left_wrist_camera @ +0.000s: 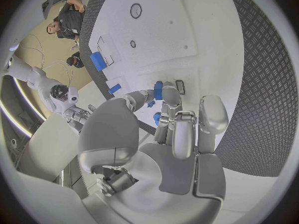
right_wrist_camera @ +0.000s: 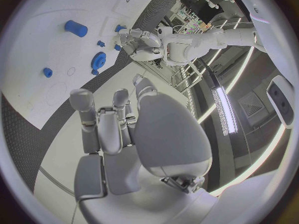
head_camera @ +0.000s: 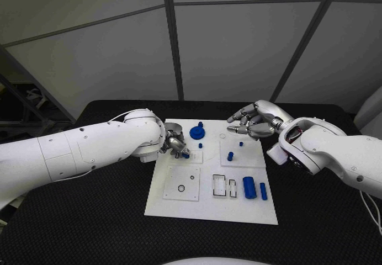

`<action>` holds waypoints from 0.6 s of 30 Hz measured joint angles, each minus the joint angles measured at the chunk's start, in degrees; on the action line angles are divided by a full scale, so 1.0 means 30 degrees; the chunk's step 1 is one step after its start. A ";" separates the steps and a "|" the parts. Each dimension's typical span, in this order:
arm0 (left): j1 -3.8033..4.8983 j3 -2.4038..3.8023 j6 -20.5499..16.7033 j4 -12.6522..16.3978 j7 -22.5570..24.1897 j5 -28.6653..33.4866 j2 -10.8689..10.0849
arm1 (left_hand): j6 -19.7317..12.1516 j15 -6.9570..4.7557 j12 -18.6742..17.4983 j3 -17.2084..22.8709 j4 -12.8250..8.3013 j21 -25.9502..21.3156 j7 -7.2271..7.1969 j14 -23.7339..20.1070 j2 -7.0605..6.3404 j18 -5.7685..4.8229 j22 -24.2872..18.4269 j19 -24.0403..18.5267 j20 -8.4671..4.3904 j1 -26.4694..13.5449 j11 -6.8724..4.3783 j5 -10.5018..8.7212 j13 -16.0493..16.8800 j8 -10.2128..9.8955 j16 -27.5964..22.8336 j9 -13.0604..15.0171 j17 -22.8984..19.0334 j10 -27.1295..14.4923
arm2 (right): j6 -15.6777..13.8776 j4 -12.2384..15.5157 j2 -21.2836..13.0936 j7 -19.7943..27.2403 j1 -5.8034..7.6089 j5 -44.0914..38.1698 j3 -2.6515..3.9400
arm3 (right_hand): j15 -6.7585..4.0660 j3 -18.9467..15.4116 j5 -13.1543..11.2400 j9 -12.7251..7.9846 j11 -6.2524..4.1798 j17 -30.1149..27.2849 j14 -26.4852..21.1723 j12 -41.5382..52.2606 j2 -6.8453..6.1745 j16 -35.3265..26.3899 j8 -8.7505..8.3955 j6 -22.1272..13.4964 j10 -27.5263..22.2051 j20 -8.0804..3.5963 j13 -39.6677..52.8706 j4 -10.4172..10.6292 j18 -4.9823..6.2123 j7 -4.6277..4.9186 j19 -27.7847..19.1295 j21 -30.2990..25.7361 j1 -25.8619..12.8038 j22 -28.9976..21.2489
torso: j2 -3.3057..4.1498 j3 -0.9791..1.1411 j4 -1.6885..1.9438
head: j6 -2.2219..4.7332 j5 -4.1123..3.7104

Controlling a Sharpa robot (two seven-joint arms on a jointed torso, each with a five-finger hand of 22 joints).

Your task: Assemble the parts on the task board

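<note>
The white task board (head_camera: 239, 207) lies in the middle of the black table. My left hand (head_camera: 174, 146) hovers over the board's far-left area and pinches a small blue part (left_wrist_camera: 158, 90) between its fingertips. A blue gear (head_camera: 196, 132) stands just beyond that hand. My right hand (head_camera: 253, 122) hangs over the board's far right corner, fingers loosely apart, holding nothing. A blue cylinder (head_camera: 249, 187) and a slim blue bar (head_camera: 263, 191) lie near the board's front right. Short blue pegs (head_camera: 230, 156) stand in the middle. The right wrist view shows the gear (right_wrist_camera: 97, 60) and the cylinder (right_wrist_camera: 76, 28).
Black-outlined rectangular slots (head_camera: 219, 186) and a round hole (head_camera: 181, 188) mark the board's front half. Black textured table (head_camera: 95, 221) surrounds the board on all sides. Grey wall panels stand behind the table.
</note>
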 measured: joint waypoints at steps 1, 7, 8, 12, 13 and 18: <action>0.0007 0.0004 0.0038 -0.0008 -0.0002 0.0001 0.0016 | -0.0004 -0.0002 0.0163 -0.0115 -0.0120 0.0000 -0.0077 -0.0002 0.0152 -0.0001 0.0030 0.0000 0.0000 -0.0161 0.0022 -0.0001 0.0113 0.0122 0.0000 0.0008 0.0000 0.0025 | 0.0001 0.0000 0.0000 0.0000 0.0000 0.0000 0.0000 | 0.0000 0.0000 0.0000 0.0000 0.0000 0.0001 0.0000 0.0000 0.0000 0.0000 0.0000 0.0000 0.0000 0.0000 0.0000 0.0000 0.0000 0.0000 0.0000 0.0000 0.0000 0.0000 | 0.0002 0.0002 0.0000 | -0.0005 0.0000; 0.0021 0.0017 0.0234 -0.0091 -0.0005 0.0015 0.0099 | -0.0004 -0.0071 0.0548 0.0304 -0.1998 0.0000 -0.0270 0.0063 0.0380 -0.0001 0.0121 0.0207 -0.0070 -0.1355 -0.0039 -0.0025 0.0364 0.0333 0.0000 -0.0146 0.0000 0.0174 | 0.0004 0.0006 -0.0015 -0.0001 0.0000 0.0000 0.0000 | 0.0000 0.0000 0.0000 0.0001 0.0000 0.0000 0.0000 0.0000 0.0000 0.0000 0.0000 0.0000 0.0000 0.0000 0.0000 0.0000 -0.0001 0.0000 0.0000 0.0000 0.0000 0.0000 | 0.0005 0.0004 -0.0009 | -0.0022 -0.0015; 0.0027 0.0020 0.0260 -0.0108 -0.0005 0.0016 0.0110 | 0.0028 -0.0071 0.0602 0.0226 -0.2090 0.0000 -0.0302 0.0064 0.0407 0.0000 0.0143 0.0208 -0.0072 -0.1382 -0.0122 -0.0025 0.0393 0.0335 -0.0001 -0.0205 0.0000 0.0256 | 0.0004 0.0007 -0.0017 -0.0002 0.0000 0.0000 0.0000 | 0.0000 0.0000 0.0000 0.0001 0.0000 0.0001 0.0000 0.0000 0.0000 0.0000 0.0000 0.0000 0.0000 0.0000 0.0001 0.0000 0.0000 0.0000 0.0000 0.0000 0.0000 0.0000 | 0.0005 0.0004 -0.0009 | -0.0022 -0.0018; 0.0039 0.0029 0.0359 -0.0183 -0.0005 0.0025 0.0157 | 0.0032 -0.0070 0.0732 0.0074 -0.2281 0.0000 -0.0306 0.0064 0.0525 -0.0003 0.0195 0.0275 -0.0139 -0.1500 -0.0174 -0.0025 0.0517 0.0336 -0.0001 -0.0344 0.0000 0.0308 | 0.0006 0.0016 -0.0024 -0.0008 0.0000 -0.0002 0.0000 | 0.0000 0.0000 0.0000 0.0001 0.0000 0.0001 0.0000 0.0000 0.0000 0.0000 0.0000 0.0000 0.0000 0.0000 0.0000 0.0000 0.0000 0.0000 0.0001 0.0000 0.0000 0.0000 | 0.0005 0.0007 -0.0009 | -0.0046 -0.0031; 0.0041 0.0030 0.0381 -0.0204 -0.0005 0.0028 0.0170 | 0.0032 -0.0070 0.0733 0.0073 -0.2283 0.0000 -0.0306 0.0065 0.0525 -0.0002 0.0211 0.0275 -0.0139 -0.1500 -0.0175 -0.0025 0.0548 0.0336 -0.0001 -0.0363 0.0000 0.0309 | 0.0007 0.0017 -0.0025 -0.0009 0.0000 -0.0002 0.0000 | 0.0000 0.0000 0.0000 0.0001 0.0000 0.0001 0.0000 0.0000 0.0000 0.0000 0.0000 0.0000 0.0000 0.0000 0.0000 0.0000 0.0000 0.0000 0.0000 0.0000 0.0000 0.0000 | 0.0005 0.0007 -0.0011 | -0.0051 -0.0033; 0.0051 0.0036 0.0474 -0.0317 -0.0005 0.0044 0.0235 | 0.0099 -0.0105 0.0910 -0.0334 -0.2135 0.0000 -0.0373 0.0030 0.0628 0.0001 0.0285 0.0351 -0.0077 -0.1603 -0.0313 -0.0025 0.0665 0.0337 -0.0001 -0.0489 0.0000 0.0448 | 0.0009 0.0025 -0.0033 -0.0013 0.0000 -0.0004 0.0000 | 0.0000 0.0000 0.0000 0.0001 0.0000 -0.0022 0.0000 0.0000 0.0000 0.0001 0.0000 0.0000 0.0000 0.0000 -0.0020 0.0000 -0.0001 0.0000 0.0000 -0.0074 0.0000 -0.0036 | 0.0002 0.0007 -0.0011 | -0.0060 -0.0046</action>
